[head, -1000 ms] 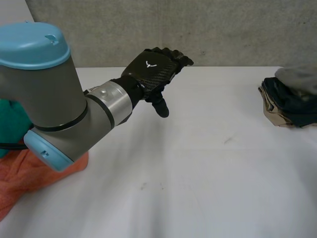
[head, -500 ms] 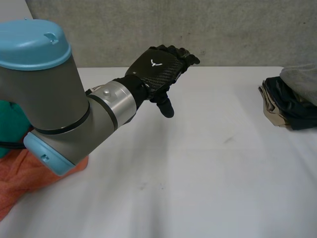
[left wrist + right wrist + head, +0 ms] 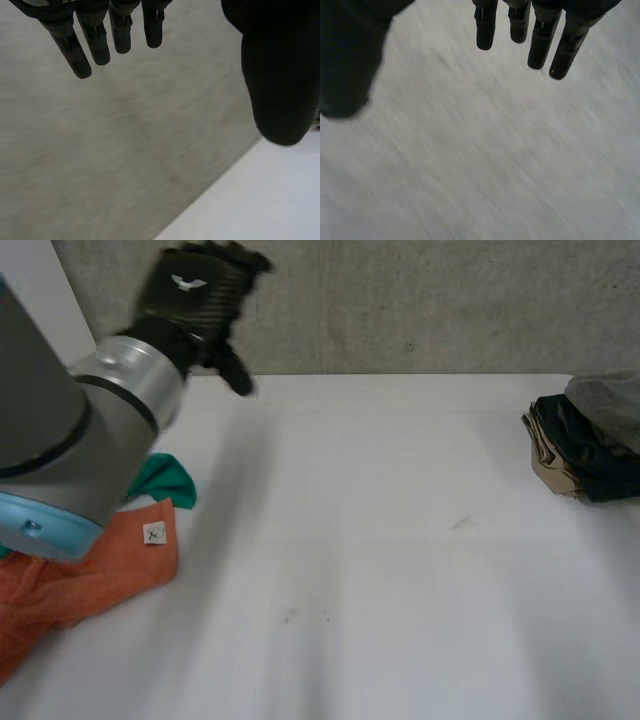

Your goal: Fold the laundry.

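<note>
No words can be read: a white emblem [image 3: 187,282] marks the back of the left hand [image 3: 207,302], and the white tag [image 3: 153,533] on the orange cloth [image 3: 90,575], near left, carries a mark too small to make out.

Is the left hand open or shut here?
Open: the left hand shows straight fingers with the thumb set apart, and nothing is held between them.

A robotics lab: bare concrete wall [image 3: 420,300] at 12 o'clock, plain white table [image 3: 400,560], grey robot arm [image 3: 50,450] at 9 o'clock, stacked clothes [image 3: 585,450] at 3 o'clock.
</note>
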Tool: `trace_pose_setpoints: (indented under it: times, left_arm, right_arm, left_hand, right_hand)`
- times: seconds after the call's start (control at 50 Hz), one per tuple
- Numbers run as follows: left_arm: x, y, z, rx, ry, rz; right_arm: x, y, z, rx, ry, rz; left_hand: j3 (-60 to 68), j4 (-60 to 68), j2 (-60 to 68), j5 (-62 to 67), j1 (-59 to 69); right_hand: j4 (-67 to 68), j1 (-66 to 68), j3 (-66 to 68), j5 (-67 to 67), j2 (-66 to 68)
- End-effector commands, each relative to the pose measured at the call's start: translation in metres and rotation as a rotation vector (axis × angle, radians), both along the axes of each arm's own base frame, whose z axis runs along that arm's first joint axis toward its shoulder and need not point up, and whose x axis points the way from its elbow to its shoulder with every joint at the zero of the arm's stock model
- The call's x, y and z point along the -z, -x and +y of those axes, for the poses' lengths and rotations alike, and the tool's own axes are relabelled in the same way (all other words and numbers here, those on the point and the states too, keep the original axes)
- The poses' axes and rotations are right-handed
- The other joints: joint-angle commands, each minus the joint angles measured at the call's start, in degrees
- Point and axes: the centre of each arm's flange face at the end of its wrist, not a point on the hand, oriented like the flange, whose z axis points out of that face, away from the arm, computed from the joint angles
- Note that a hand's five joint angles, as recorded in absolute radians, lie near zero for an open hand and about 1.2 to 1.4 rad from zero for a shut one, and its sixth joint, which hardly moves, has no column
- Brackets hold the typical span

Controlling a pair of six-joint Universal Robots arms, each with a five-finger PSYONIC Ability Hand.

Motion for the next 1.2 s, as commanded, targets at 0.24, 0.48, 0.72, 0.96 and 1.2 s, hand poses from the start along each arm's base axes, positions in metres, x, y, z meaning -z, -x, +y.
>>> trace_pose_setpoints:
  times: [0.24,0.48,0.72,0.96,1.2]
  left_arm:
    - [0.137,-0.181,-0.128,-0.492,-0.185,-0.568]
    - [0.184,-0.191,-0.164,-0.418,-0.212,-0.553]
    - [0.041,-0.103,-0.118,-0.362,0.205,-0.130]
    - [0.042,0.047,-0.007,0.197,0.015,0.221]
    - [0.132,0.135,0.052,0.430,-0.199,0.180]
  right_arm:
    - [0.174,-0.155,0.152,-0.569,-0.587,0.247]
    - [0.198,-0.149,0.157,-0.491,-0.613,0.371]
    - [0.191,-0.138,0.144,-0.418,-0.599,0.338]
    - [0.169,-0.107,0.117,-0.179,-0.571,0.237]
    - [0.164,-0.089,0.102,-0.105,-0.580,0.166]
  left_hand:
    - [-1.0,-0.5,-0.6,-1.4,0.3]
    - [67.8,68.3,68.2,67.4,69.0]
    - [67.8,68.3,68.2,67.4,69.0]
    - [67.8,68.3,68.2,67.4,69.0]
    - [38.7,39.2,39.1,38.3,39.9]
  right_hand:
    - [-6.2,-2.3,-5.1,-6.7,0.6]
    - [-6.2,-2.3,-5.1,-6.7,0.6]
    - [-6.2,-2.3,-5.1,-6.7,0.6]
    - [-6.2,-2.3,-5.1,-6.7,0.6]
    - [-6.2,-2.3,-5.1,-6.7,0.6]
